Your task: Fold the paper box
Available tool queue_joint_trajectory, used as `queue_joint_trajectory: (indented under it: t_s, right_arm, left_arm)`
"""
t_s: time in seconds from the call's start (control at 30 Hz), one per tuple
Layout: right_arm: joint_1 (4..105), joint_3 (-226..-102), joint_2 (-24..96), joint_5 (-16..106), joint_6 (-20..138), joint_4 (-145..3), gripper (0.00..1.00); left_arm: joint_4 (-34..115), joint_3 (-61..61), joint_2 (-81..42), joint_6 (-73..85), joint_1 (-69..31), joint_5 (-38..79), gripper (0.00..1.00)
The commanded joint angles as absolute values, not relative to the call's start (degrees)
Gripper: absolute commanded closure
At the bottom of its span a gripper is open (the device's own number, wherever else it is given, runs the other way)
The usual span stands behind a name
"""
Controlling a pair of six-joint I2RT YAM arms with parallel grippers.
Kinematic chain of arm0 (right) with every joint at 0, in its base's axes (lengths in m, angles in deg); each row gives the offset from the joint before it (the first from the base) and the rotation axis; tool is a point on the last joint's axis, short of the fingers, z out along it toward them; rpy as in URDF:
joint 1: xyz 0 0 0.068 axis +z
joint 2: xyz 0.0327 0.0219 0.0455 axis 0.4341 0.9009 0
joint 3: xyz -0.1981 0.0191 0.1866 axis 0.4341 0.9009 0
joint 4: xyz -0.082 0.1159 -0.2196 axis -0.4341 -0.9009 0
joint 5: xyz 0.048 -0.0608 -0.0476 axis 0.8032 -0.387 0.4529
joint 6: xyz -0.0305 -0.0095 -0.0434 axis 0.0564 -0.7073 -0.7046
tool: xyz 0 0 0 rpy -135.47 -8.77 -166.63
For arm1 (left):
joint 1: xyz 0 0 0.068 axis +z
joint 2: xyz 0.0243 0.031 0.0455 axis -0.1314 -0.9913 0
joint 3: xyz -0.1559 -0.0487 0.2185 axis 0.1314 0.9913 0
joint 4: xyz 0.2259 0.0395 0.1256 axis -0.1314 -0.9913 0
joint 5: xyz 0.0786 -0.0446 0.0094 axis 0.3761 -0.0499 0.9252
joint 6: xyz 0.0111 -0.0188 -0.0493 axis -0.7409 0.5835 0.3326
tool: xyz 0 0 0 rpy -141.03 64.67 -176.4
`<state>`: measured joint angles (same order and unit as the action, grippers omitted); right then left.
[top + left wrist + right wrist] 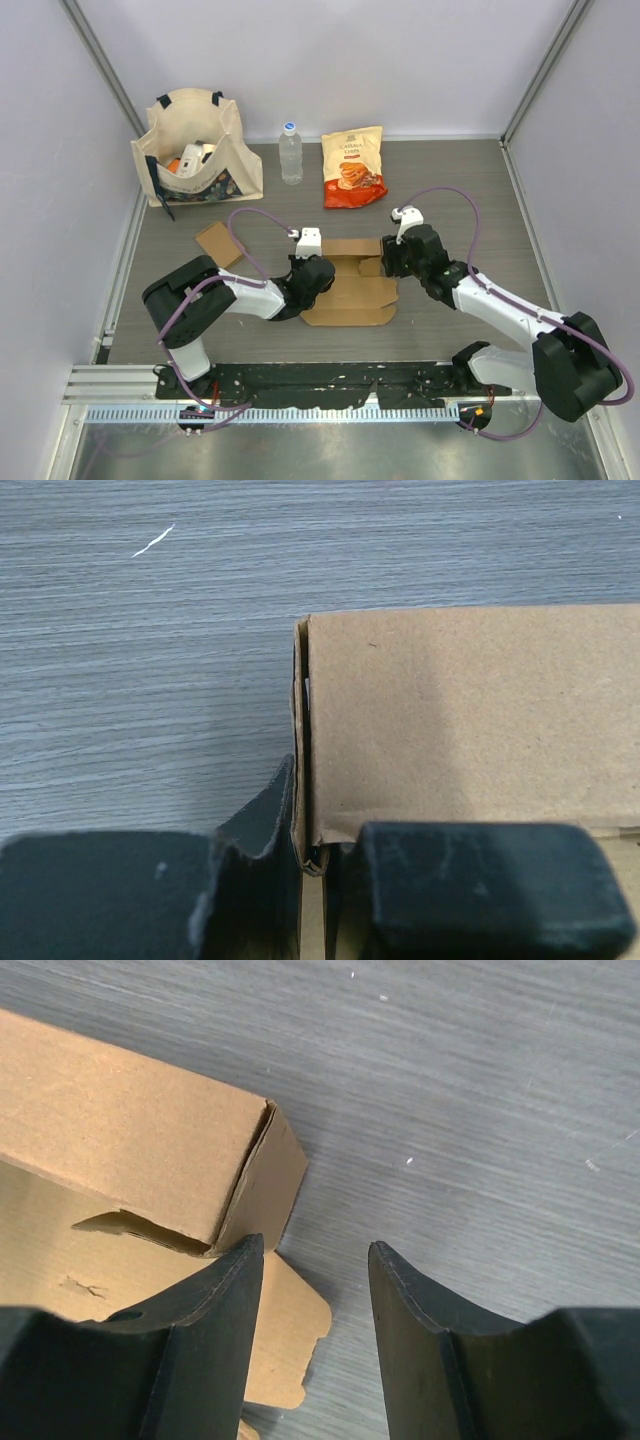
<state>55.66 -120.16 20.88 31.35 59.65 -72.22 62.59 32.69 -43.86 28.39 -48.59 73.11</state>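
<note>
Paper box (352, 288): where does it lie?
— On the counter (470, 190), between the two pincers, one flap spread flat.
And the left pincer (322, 852)?
— Clamped on the box's upright side wall, one finger outside, one inside.
The right pincer (315, 1260)?
— Its jaws stand apart over the counter; the box's folded corner sits just beside one finger (215, 1300), not between them

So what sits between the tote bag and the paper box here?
In the top view, a flat piece of cardboard lies on the table between the tote bag and the paper box; the rest of that stretch is bare.
</note>
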Motion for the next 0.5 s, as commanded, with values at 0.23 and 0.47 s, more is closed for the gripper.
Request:
queue_joint_trajectory:
  t_s: [0.23, 0.47]
  right_arm:
    - [57.8, -122.8, 20.8, 36.5, 63.2, -74.0, 0.51]
    - [58.2, -121.5, 23.8, 33.0, 56.8, -64.3, 0.48]
  left_arm:
    - [61.9, 32.6, -43.9, 28.0, -48.9, 73.0, 1.0]
    - [61.8, 32.5, -43.7, 28.0, -48.9, 73.1, 1.0]
